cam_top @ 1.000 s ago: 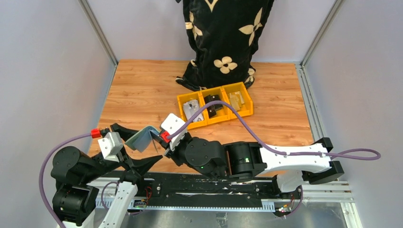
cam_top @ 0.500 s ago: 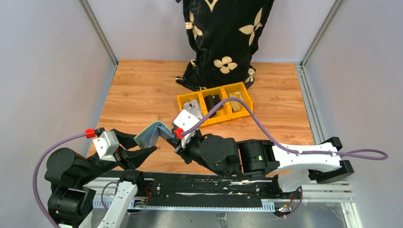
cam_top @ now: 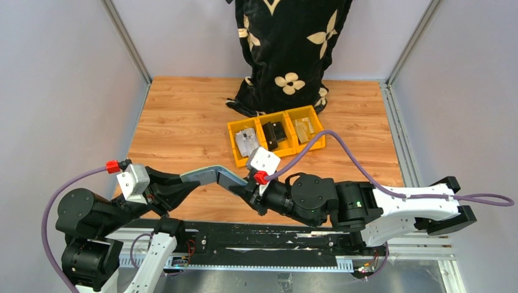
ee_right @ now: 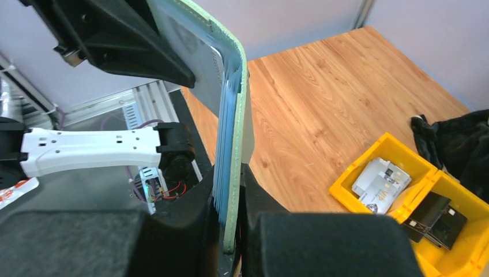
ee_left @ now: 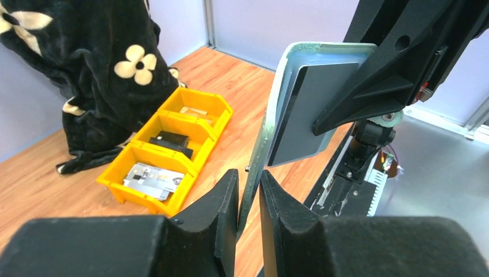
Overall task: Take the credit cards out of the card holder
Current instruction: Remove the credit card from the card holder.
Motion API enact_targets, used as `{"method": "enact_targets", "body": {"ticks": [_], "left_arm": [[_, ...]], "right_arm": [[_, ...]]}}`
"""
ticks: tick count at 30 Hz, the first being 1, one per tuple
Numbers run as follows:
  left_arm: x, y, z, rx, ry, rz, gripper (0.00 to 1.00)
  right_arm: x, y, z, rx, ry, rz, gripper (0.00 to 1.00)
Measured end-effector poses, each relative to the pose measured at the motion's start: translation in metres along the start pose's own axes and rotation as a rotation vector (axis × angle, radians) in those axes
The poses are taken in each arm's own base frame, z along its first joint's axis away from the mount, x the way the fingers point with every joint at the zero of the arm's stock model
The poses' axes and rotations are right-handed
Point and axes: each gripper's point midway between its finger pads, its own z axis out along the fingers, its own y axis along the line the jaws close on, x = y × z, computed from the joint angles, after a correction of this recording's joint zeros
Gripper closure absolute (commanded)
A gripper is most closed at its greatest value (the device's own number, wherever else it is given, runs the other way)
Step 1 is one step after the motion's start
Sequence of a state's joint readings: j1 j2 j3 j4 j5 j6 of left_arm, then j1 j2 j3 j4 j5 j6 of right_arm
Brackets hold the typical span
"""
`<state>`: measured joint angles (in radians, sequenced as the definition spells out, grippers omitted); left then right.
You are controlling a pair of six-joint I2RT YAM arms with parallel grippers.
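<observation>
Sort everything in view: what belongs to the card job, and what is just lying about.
Job: card holder, held between left gripper and right gripper; credit cards, edges showing inside it.
Lying about: yellow bins with small items; black flowered cloth.

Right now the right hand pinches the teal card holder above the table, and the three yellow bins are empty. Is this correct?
Only one part is wrong: the top external view shows something lying in each of the yellow bins. The right hand does pinch the card holder above the table.
</observation>
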<state>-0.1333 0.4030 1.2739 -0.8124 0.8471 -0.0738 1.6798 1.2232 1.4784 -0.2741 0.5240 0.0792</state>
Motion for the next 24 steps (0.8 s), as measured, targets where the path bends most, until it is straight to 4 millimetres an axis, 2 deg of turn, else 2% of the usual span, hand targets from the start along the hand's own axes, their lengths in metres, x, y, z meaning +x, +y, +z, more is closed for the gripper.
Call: {"method": "enact_targets", "body": {"ticks": [3, 4, 7, 9, 11, 17, 24], "left_arm": [[-0.004, -0.003, 0.001, 0.019, -0.011, -0.019, 0.67], [-0.005, -0.004, 0.002, 0.026, -0.014, -0.023, 0.56], [-0.008, -0.01, 0.002, 0.057, -0.023, -0.047, 0.41], [-0.009, -0.015, 0.003, 0.085, -0.025, -0.07, 0.38], [-0.01, -0.021, 0.003, 0.12, -0.024, -0.1, 0.41], [-0.014, -0.036, 0.008, 0.25, 0.004, -0.202, 0.65], [-0.015, -0.049, 0.009, 0.379, 0.036, -0.318, 0.79]], "right_arm": [[-0.002, 0.007, -0.006, -0.062, -0.019, 0.007, 1.0], [-0.003, 0.009, -0.007, -0.078, -0.023, 0.008, 1.0], [-0.004, 0.02, -0.013, -0.158, -0.038, 0.013, 1.0], [-0.005, 0.029, -0.017, -0.214, -0.046, 0.014, 1.0], [-0.006, 0.034, -0.019, -0.258, -0.053, 0.017, 1.0], [-0.005, 0.036, -0.026, -0.322, -0.066, 0.022, 1.0], [0.001, 0.03, -0.031, -0.4, -0.068, 0.046, 1.0]]}}
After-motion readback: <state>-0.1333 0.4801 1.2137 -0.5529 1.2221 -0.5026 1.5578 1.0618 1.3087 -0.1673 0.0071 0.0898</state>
